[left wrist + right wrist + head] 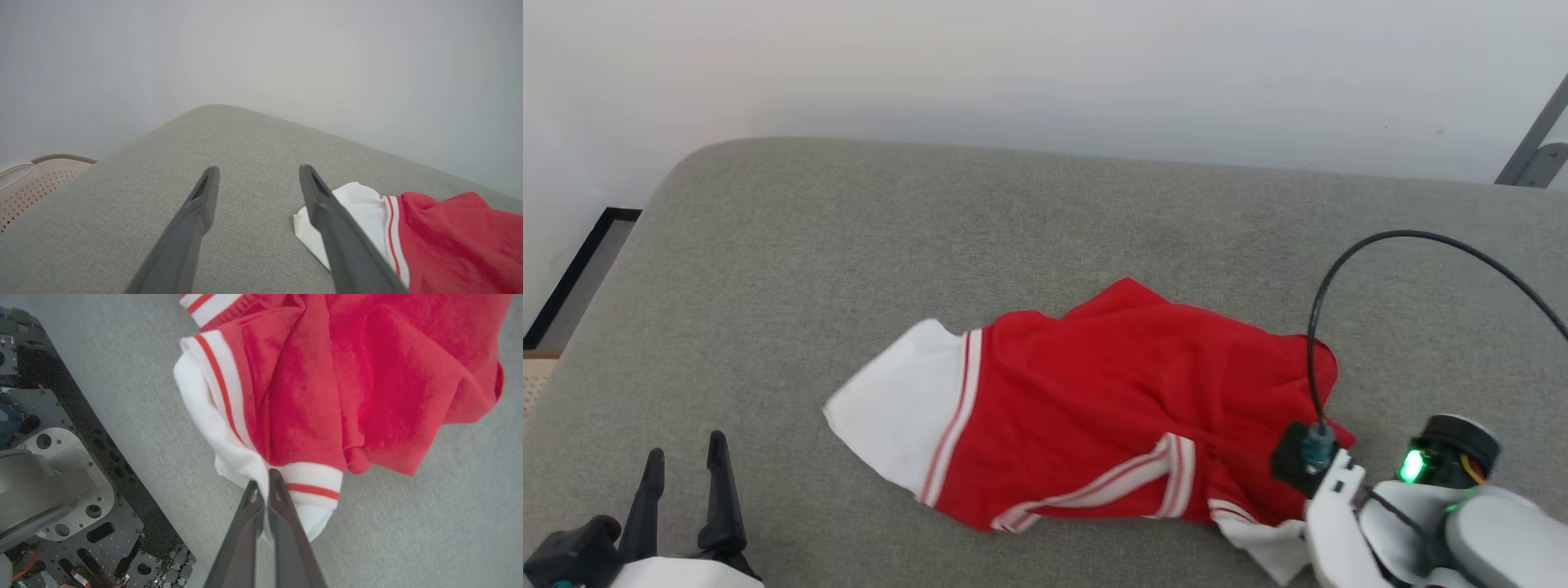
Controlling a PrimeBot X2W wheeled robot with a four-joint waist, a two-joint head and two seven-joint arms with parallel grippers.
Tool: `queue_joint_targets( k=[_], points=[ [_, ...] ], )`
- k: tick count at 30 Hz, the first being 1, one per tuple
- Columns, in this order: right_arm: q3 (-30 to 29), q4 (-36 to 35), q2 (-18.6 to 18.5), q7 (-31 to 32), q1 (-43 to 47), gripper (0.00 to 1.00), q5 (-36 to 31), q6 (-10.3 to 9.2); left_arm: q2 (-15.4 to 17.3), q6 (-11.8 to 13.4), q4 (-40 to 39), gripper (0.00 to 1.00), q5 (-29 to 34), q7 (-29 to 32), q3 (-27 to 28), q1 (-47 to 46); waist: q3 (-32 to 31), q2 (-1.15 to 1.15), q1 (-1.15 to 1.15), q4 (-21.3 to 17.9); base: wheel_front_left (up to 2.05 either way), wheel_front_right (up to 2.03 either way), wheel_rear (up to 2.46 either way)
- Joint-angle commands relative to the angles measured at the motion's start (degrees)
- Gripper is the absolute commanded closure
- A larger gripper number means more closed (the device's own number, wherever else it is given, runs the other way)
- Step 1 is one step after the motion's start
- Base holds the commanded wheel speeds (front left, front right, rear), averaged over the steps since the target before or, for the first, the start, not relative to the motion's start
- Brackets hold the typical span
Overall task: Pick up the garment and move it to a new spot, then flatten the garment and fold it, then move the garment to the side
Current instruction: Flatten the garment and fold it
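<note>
Red jersey T-shirt (pixel 1094 400): one, crumpled on grey cushion (pixel 849 245)
Left hand (pixel 686 445): one, fingers spread, empty
Right hand (pixel 264 477): one, pressed together, pinching white sleeve (pixel 235 457)

Red garment (pixel 1111 384) with white sleeves and red-and-white stripes, on grey surface (pixel 849 229).

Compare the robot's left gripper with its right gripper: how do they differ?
The left gripper stands open, jaws apart; the right gripper is shut. The left gripper holds nothing and lies clear of the shirt; the right gripper pinches the shirt's white sleeve. Both have two long dark fingers and work over the same grey cushion.
</note>
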Motion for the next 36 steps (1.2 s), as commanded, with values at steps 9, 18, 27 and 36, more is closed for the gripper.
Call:
queue_joint_targets(
  k=[9, 18, 27, 36],
  points=[
    [-3.6, 5.9, -4.8, -0.1, 1.7, 1.00, 1.6, -0.02, -0.4, -0.9, 0.8, 0.00, 1.3, -0.3, 0.4, 0.5, -0.6, 0.00, 0.00, -0.2, 0.00, 0.00, 0.00],
    [-5.4, 14.8, 0.1, -5.9, 2.4, 0.00, 2.2, -0.02, -0.5, -1.2, 1.3, 0.00, 1.4, -0.3, 0.3, -0.4, 0.0, 0.00, 0.00, -0.4, 0.00, 0.00, 0.00],
    [-10.9, 13.2, 1.3, -7.3, 3.4, 0.00, 4.9, -0.02, 1.1, -1.3, 1.8, 0.00, 0.8, -0.3, -0.4, 0.0, -0.4, 0.00, 0.00, -2.3, 0.00, 0.00, 0.00],
    [-23.8, 5.6, 3.1, -10.3, 8.5, 0.00, 1.3, -0.02, 4.2, -1.3, 1.4, 0.00, -1.8, 2.9, -4.1, 0.5, -0.4, 0.00, 0.00, -5.9, 0.00, 0.00, 0.00]
  ],
)
